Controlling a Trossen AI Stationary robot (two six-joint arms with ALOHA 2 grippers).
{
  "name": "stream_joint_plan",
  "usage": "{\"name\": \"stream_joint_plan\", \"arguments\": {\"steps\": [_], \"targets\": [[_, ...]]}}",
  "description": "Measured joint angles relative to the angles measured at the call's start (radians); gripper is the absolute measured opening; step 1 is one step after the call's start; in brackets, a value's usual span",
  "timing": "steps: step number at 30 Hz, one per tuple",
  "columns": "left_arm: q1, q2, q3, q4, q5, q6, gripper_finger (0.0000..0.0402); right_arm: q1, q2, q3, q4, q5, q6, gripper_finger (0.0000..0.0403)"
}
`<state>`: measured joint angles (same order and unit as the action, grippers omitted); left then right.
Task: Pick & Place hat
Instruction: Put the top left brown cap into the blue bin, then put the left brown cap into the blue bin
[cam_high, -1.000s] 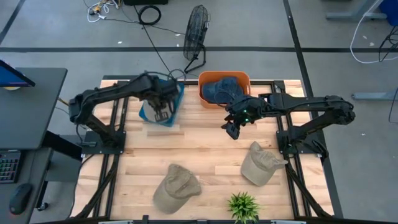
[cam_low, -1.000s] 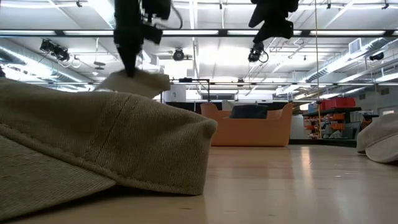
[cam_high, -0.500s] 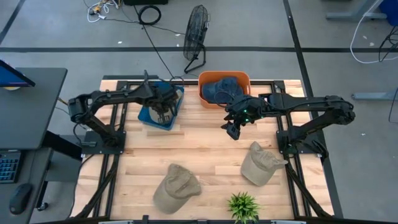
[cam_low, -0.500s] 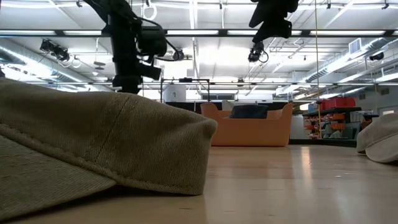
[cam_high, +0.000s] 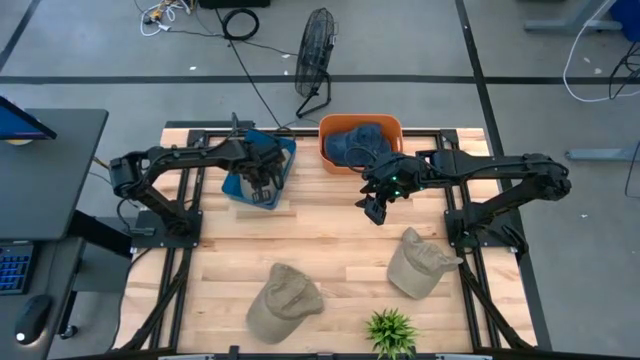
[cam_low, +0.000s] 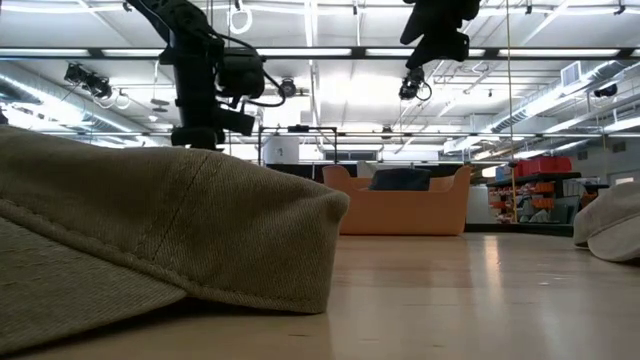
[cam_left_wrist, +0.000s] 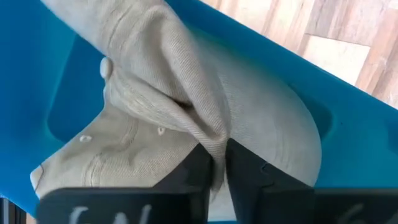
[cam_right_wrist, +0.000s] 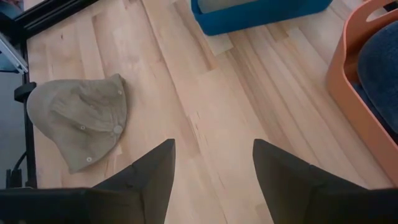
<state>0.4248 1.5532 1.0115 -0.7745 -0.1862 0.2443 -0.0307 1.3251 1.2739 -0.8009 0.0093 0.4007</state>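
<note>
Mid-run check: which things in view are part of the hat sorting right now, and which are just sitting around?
In the job:
- left tool, shut on a tan hat inside the blue bin
- right tool, open, above bare table
- two tan hats on the table
- orange bin with dark blue hats

Lying about:
- small plant
- fan on the floor

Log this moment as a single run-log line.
left gripper: shut on tan hat, inside blue bin | right gripper: open, hovering over table near orange bin | two loose tan hats remaining

Two dark jointed arms; the right pincer (cam_high: 374, 208) has broad black fingers (cam_right_wrist: 144, 177).
</note>
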Motion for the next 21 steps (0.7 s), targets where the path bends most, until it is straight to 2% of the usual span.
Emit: {"name": "stream_joint_plan", "arguments": {"steps": [4, 7, 11, 15, 18, 21], "targets": [[0.0, 0.0, 0.018, -0.044, 0.0, -0.062, 0.0092, 0.0, 0.0, 0.0, 0.0, 0.0, 0.0, 0.0219], [-0.013, 0.0, 0.083, -0.133, 0.0, -0.076, 0.0127, 0.0, 0.0, 0.0, 0.0, 0.0, 0.001, 0.0219], [-0.048, 0.0, 0.228, -0.29, 0.004, -0.076, 0.0174, 0.0, 0.0, 0.0, 0.0, 0.0, 0.001, 0.0219], [-0.107, 0.0, 0.391, -0.467, 0.058, -0.106, 0.0209, 0.0, 0.0, 0.0, 0.0, 0.0, 0.001, 0.0219], [-0.173, 0.0, 0.493, -0.546, 0.211, -0.175, 0.0221, 0.0, 0.0, 0.0, 0.0, 0.0, 0.001, 0.0219], [-0.27, -0.001, 0.554, -0.542, 0.393, -0.261, 0.0224, 0.0, 0.0, 0.0, -0.001, 0.0, 0.001, 0.0219]]}}
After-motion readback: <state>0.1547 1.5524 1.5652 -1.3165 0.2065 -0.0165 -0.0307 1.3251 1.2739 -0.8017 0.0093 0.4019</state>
